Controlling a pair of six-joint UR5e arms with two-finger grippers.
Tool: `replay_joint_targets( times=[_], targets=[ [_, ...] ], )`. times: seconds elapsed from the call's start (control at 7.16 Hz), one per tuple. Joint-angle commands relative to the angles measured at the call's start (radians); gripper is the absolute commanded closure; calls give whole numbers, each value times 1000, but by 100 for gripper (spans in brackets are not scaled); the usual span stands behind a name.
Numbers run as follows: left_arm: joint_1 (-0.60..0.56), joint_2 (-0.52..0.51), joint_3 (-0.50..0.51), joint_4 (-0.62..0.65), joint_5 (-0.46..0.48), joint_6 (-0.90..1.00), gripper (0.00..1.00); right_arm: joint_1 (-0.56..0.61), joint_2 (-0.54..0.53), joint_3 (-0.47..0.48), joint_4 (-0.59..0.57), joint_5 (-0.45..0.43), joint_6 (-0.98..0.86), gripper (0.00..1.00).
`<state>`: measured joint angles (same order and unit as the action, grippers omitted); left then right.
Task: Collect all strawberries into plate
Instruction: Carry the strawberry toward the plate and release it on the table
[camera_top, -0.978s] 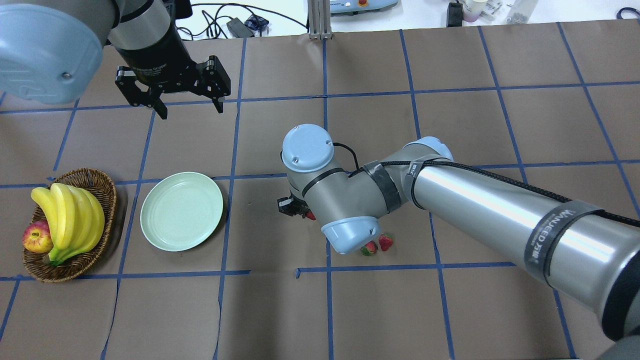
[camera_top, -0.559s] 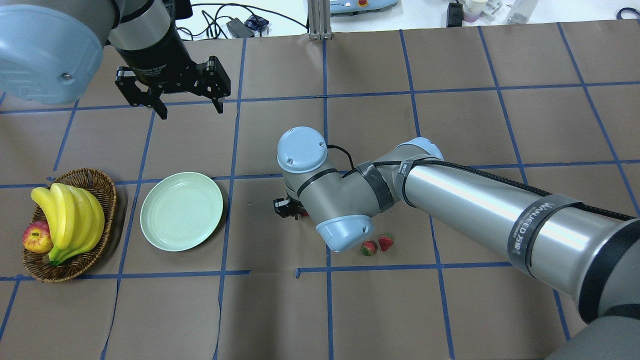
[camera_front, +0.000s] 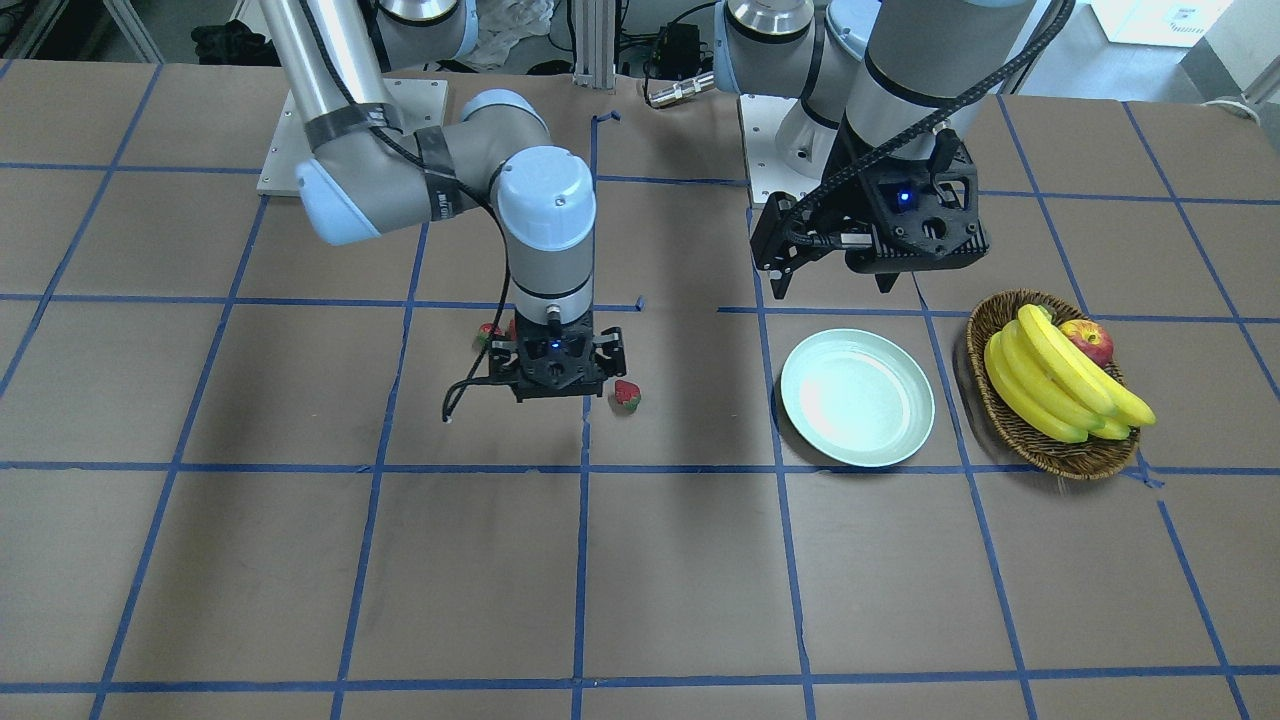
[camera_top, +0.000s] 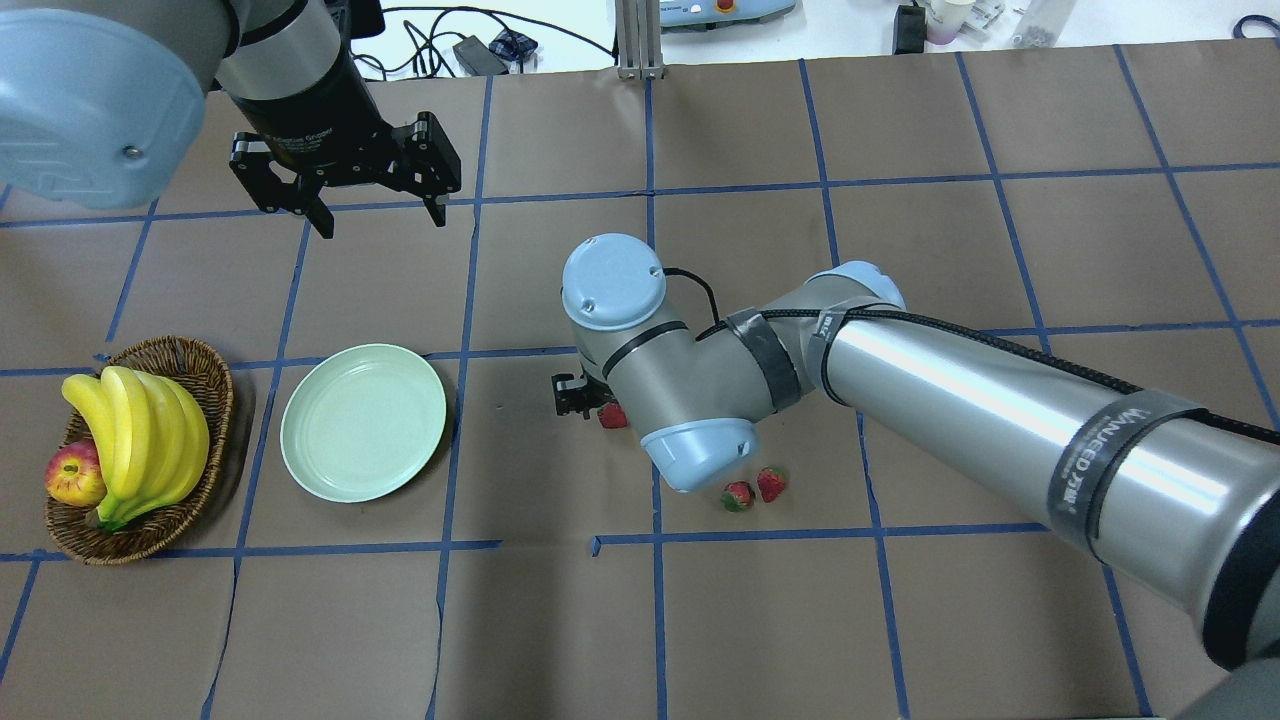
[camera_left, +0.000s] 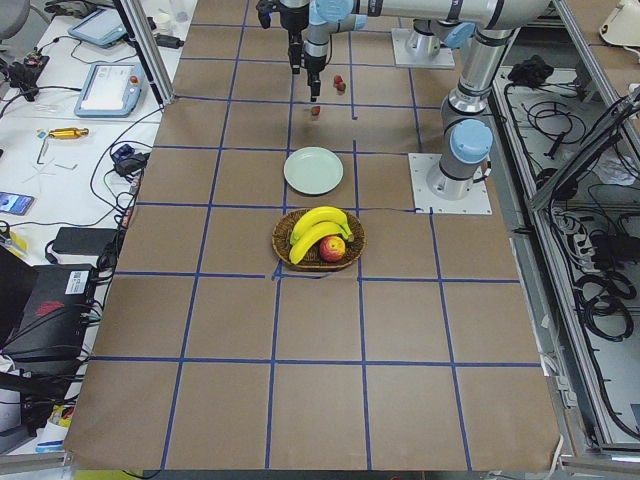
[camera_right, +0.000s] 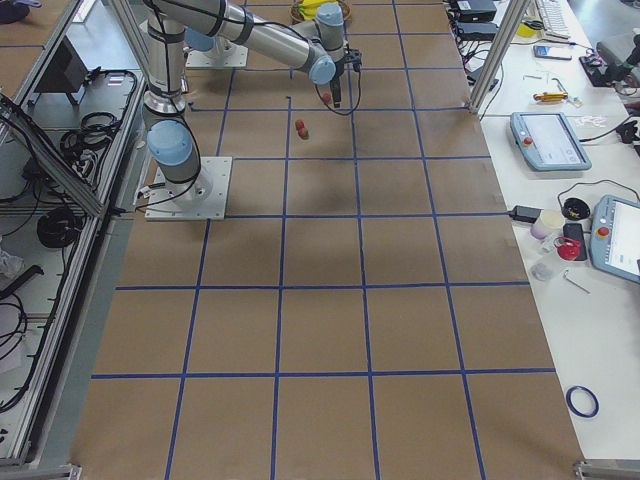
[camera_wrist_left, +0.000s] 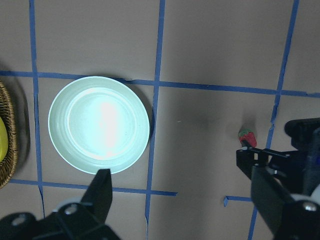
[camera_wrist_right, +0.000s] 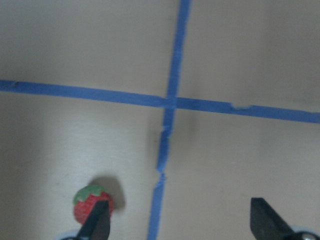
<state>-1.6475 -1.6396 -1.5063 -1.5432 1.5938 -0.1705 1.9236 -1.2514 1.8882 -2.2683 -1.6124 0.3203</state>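
Observation:
The pale green plate lies empty at the left; it also shows in the front view and the left wrist view. One strawberry lies by my right gripper. In the right wrist view this strawberry sits at one fingertip, not between the open jaws. The other two strawberries lie together, nearer the robot. My left gripper is open and empty, held high beyond the plate.
A wicker basket with bananas and an apple stands left of the plate. The right arm's elbow and forearm hang over the table's right half. Blue tape lines grid the brown table.
My right wrist and gripper have shifted right and up, so the nearby strawberry shows more fully. The left arm has not moved.

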Motion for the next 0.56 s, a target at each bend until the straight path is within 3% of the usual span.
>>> replay_joint_targets(
  times=[0.0,0.42],
  targets=[
    [0,0,-2,0,0,-3,0,-110,-68,78,160,2,17,0],
    [0,0,-14,2,0,-4,0,-112,-65,158,118,8,22,0]
  ],
)
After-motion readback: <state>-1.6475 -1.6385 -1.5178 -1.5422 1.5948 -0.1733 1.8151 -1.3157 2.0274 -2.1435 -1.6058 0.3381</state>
